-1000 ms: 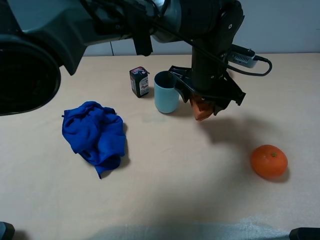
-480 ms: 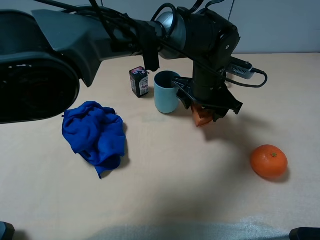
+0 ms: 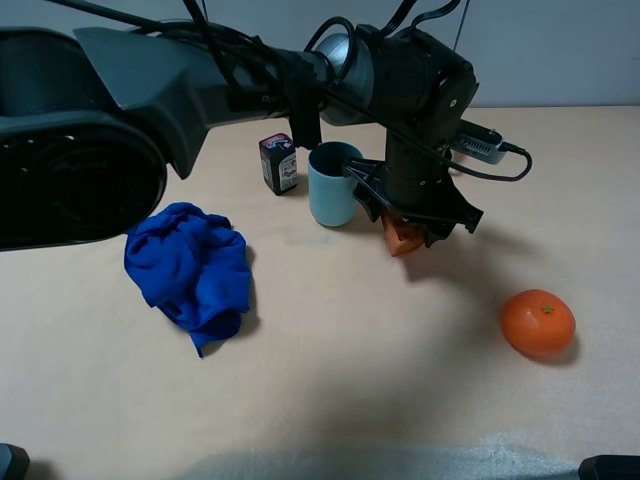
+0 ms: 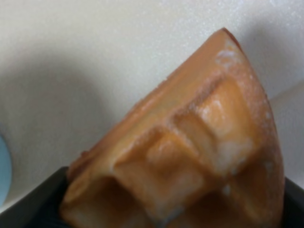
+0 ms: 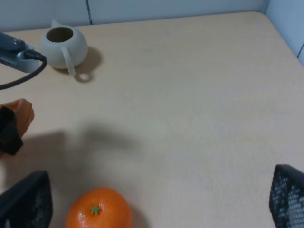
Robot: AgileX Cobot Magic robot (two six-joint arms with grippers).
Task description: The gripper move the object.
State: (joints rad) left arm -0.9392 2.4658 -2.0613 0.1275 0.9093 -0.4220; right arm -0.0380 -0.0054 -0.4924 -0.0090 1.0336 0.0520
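The object, an orange-brown toy waffle wedge (image 3: 401, 238), is held in my left gripper (image 3: 407, 232), just right of the light blue cup (image 3: 332, 186) and low over the table. The left wrist view shows the waffle (image 4: 190, 156) filling the frame, its square dents clear, with black fingers along the bottom edge. In the right wrist view the waffle (image 5: 20, 113) shows at the left edge beside a black finger of the left gripper (image 5: 8, 133). My right gripper (image 5: 156, 209) is open and empty, its two fingers wide apart, over the table near the round orange fruit (image 5: 99, 209).
A crumpled blue cloth (image 3: 190, 265) lies at the left. A small black box (image 3: 279, 163) stands left of the cup. The orange fruit (image 3: 538, 322) lies at the right. A white creamer (image 5: 61, 45) is at the back, and the grey thing with a cable is the camera on my left wrist.
My left gripper has come down with the waffle, from a little above the table to close over it, staying beside the cup. The right gripper's position in earlier frames is not shown.
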